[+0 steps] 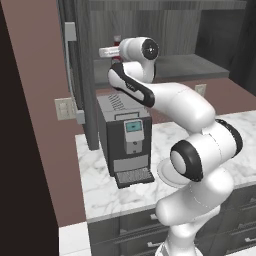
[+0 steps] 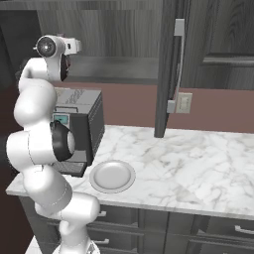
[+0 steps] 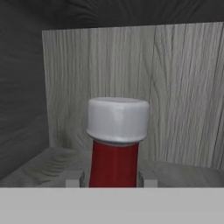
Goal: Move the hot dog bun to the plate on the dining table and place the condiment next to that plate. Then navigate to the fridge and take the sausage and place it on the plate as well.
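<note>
Claw (image 3: 113,181) is open around the small red ketchup bottle with a white cap (image 3: 116,144): in the hand view both finger tips (image 3: 74,178) sit beside the red body, one on each side, just below the cap. Bottle is upright, standing on the grey shelf floor (image 3: 39,164) of a wood-grain cupboard nook, back wall panel (image 3: 175,87) close behind it.

Left base view: white arm is reached up and back into the open shelf recess (image 1: 190,65) above the counter; a sliver of the red bottle (image 1: 116,41) shows just past the wrist. Can't tell from the base views whether the bottle is off the shelf or resting on it.

Below the arm, on the white grey-veined marble counter (image 2: 198,163): a dark grey boxy coffee machine with a small blue screen (image 1: 125,137), and a plain white round plate (image 2: 112,176) just in front of and beside it. Plate sits flat, nothing on it.

Tall dark cabinet door with a long vertical grey handle (image 2: 178,64) stands at the counter's back edge, a pale wall switch plate (image 2: 184,102) just beside it on the reddish-brown wall. Dark drawer fronts with metal pulls (image 2: 243,230) run under the counter.
</note>
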You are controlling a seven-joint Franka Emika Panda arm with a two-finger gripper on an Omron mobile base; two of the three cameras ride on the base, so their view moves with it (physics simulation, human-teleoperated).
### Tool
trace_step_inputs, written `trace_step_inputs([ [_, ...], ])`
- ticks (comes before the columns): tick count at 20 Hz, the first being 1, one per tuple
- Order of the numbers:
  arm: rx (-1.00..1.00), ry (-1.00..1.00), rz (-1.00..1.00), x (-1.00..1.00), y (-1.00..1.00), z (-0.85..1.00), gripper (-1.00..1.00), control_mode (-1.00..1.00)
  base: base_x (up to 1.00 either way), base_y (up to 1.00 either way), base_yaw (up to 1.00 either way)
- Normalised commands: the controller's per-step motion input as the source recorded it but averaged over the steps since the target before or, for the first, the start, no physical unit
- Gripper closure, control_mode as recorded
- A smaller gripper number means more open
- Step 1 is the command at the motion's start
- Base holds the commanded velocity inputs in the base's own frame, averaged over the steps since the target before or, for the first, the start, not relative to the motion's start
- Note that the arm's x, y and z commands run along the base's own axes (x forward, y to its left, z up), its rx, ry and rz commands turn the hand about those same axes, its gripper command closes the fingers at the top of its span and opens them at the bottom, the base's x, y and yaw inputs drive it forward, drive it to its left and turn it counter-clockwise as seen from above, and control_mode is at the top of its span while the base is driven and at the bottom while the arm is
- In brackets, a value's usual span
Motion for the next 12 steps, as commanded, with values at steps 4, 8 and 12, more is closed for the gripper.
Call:
trace_step_inputs([
  [4, 0.00, -0.01, 0.00, -0.28, 0.00, -0.07, 1.00, -1.00, 0.00, 0.00, 0.00],
  [8, 0.00, -0.15, 0.00, -0.82, 0.00, -0.05, 1.00, -1.00, 0.00, 0.00, 0.00],
  [12, 0.00, -0.22, 0.00, -1.00, 0.00, 0.01, 1.00, -1.00, 0.00, 0.00, 0.00],
])
